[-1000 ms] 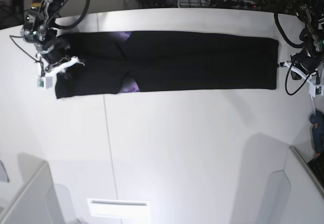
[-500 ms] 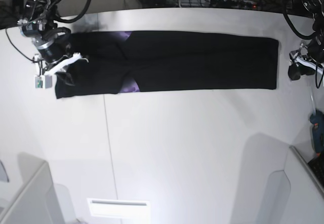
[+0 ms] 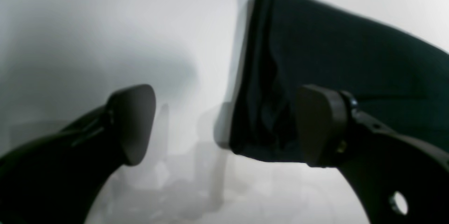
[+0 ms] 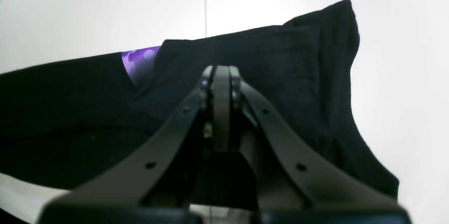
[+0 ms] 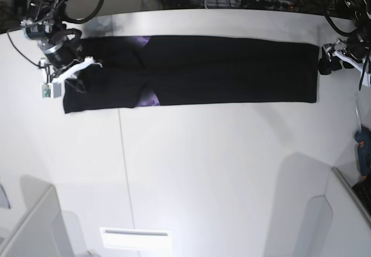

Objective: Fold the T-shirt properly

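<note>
Black T-shirt lay folded lengthwise across white table, right gripper shut over cloth at frame left, left gripper spread wide, empty, beside right end.

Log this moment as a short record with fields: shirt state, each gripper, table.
shirt: the T-shirt lies flat as a long, narrow black band across the far part of the table, with slivers of purple print showing at the folds
left gripper: the left gripper is open, its fingers apart at the shirt's end edge, nothing between them
right gripper: the right gripper is shut, over the opposite end of the shirt; whether cloth is pinched cannot be told
table: white, with a thin seam line
</note>
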